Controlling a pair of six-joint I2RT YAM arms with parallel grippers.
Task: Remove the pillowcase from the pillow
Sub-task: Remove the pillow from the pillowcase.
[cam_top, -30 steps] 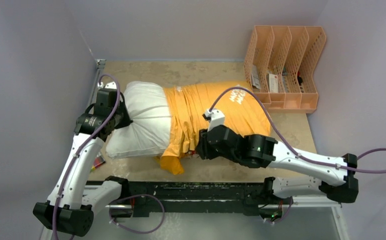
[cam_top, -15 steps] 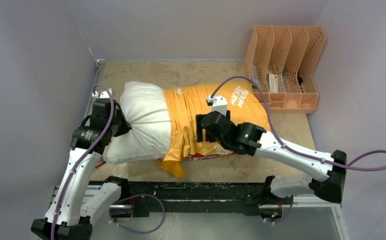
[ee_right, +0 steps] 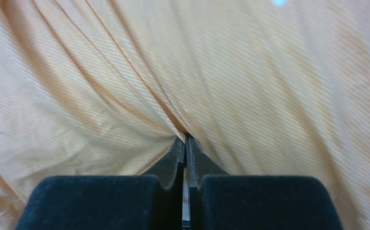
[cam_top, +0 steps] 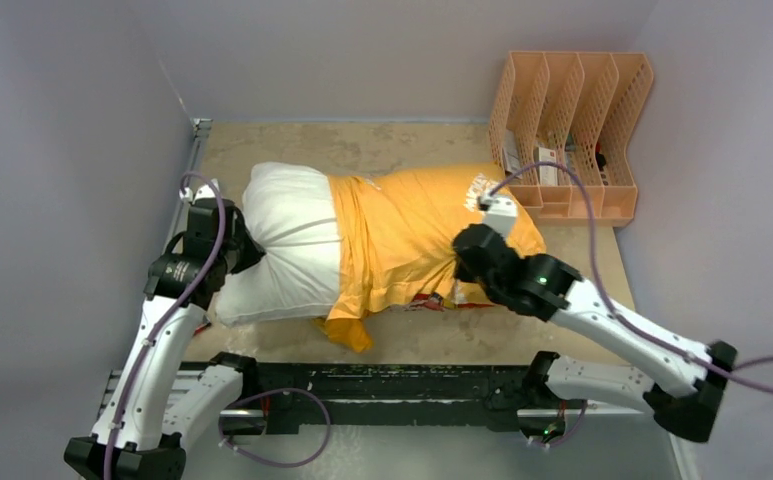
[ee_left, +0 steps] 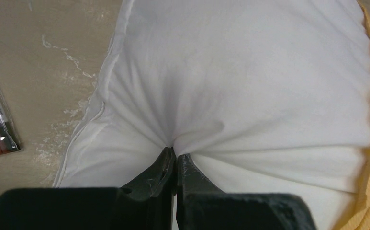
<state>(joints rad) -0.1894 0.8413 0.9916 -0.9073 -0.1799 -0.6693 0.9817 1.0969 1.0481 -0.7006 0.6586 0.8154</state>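
Pillow pinched between left fingers | pillowcase fold pinched between right fingers

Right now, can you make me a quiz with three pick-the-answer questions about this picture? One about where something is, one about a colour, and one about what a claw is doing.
1. Where on the beige table does the peach plastic desk organiser stand?
A) far right corner
B) near left corner
C) middle

2. What colour is the big fabric pillowcase?
A) blue
B) orange-yellow
C) green

3. What is the left claw doing?
A) hanging open
B) shut on the plump white pillow
C) shut on the organiser

Answers:
1 A, it stands by the back wall on the right side.
2 B, orange-yellow cloth covers the pillow's right part.
3 B, its jaws pinch a fold of the white fabric.
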